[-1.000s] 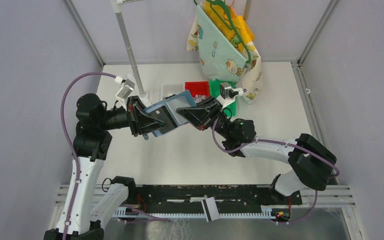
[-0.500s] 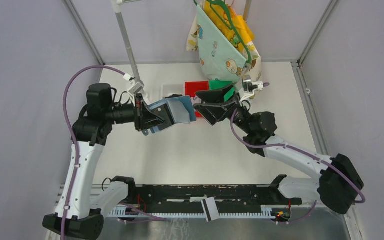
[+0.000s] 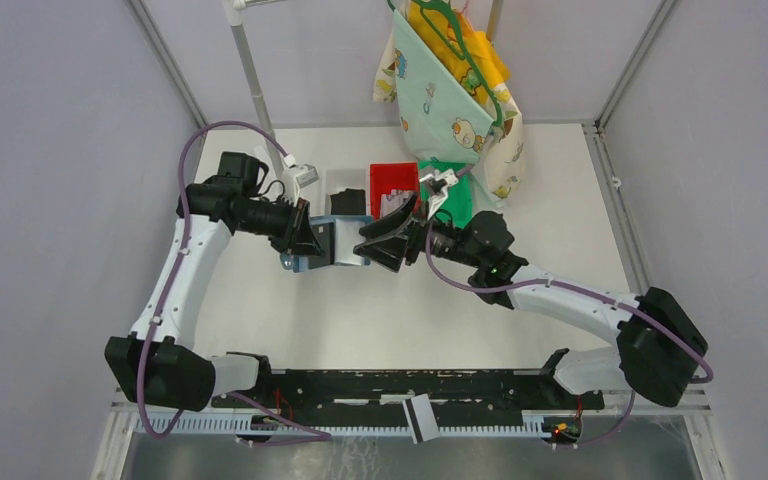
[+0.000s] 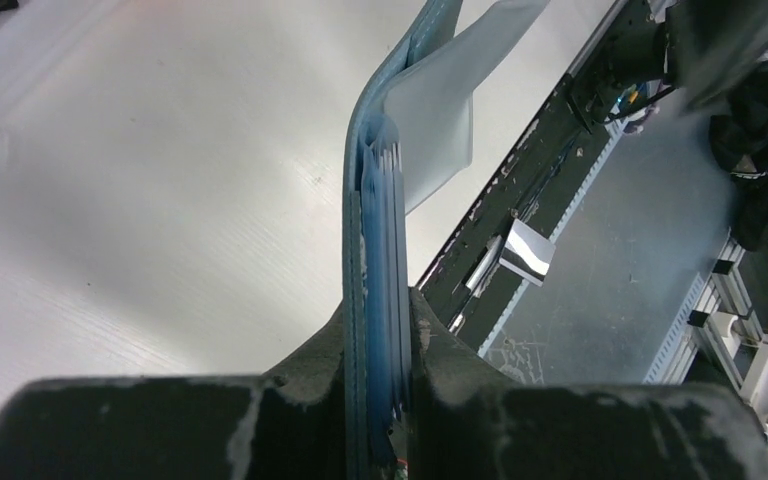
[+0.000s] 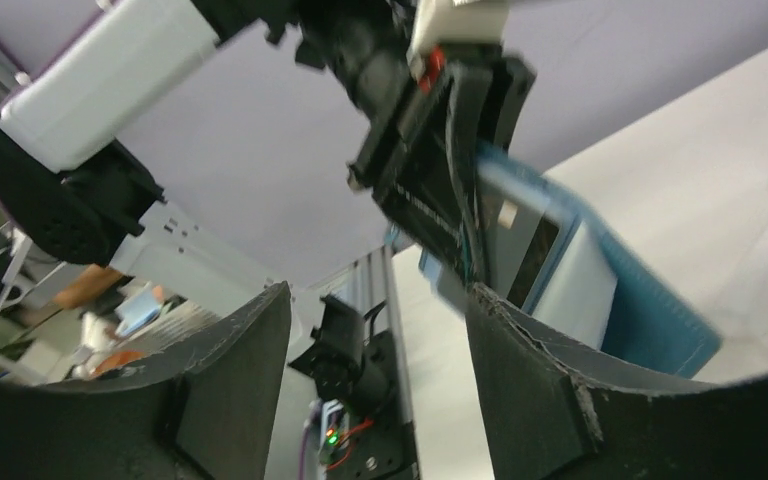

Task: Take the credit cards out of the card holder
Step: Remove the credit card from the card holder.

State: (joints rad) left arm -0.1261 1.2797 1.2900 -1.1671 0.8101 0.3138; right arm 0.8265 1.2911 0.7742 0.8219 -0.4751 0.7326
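- We see the card holder (image 4: 355, 235): teal-blue, folded open, held up in the air on edge, clamped in the left gripper (image 4: 378, 335).
- One of its clear plastic sleeve pages, pale grey, is fanned out.

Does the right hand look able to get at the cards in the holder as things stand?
Probably yes. The left hand holds the holder up with its inner face toward the right hand, which is open and close by, and nothing visible lies between them.

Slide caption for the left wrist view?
Left jaws clamp the teal card holder edge-on, a pale sleeve page fanned out.
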